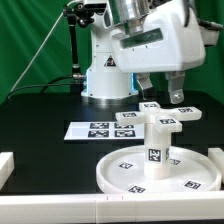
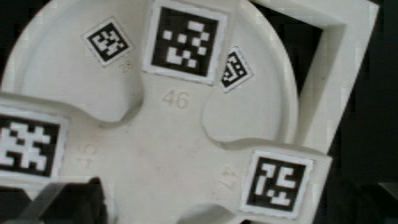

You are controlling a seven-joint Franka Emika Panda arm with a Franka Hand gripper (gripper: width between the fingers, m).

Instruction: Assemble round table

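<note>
The large rimmed round disc (image 1: 130,172) lies flat near the front of the table. The short thick leg (image 1: 156,150) stands upright on its middle. The cross-shaped foot (image 1: 160,116) sits level on top of the leg. My gripper (image 1: 161,93) hangs just above the foot with its fingers spread apart and nothing between them. In the wrist view the foot (image 2: 169,105) fills the picture from close up, showing several black-and-white tags. I cannot tell whether the fingers touch the foot.
The marker board (image 1: 98,130) lies flat behind the disc, toward the exterior view's left. The robot base (image 1: 105,75) stands at the back. A white rail (image 1: 6,166) sits at the exterior view's left, and another (image 1: 50,210) runs along the front edge.
</note>
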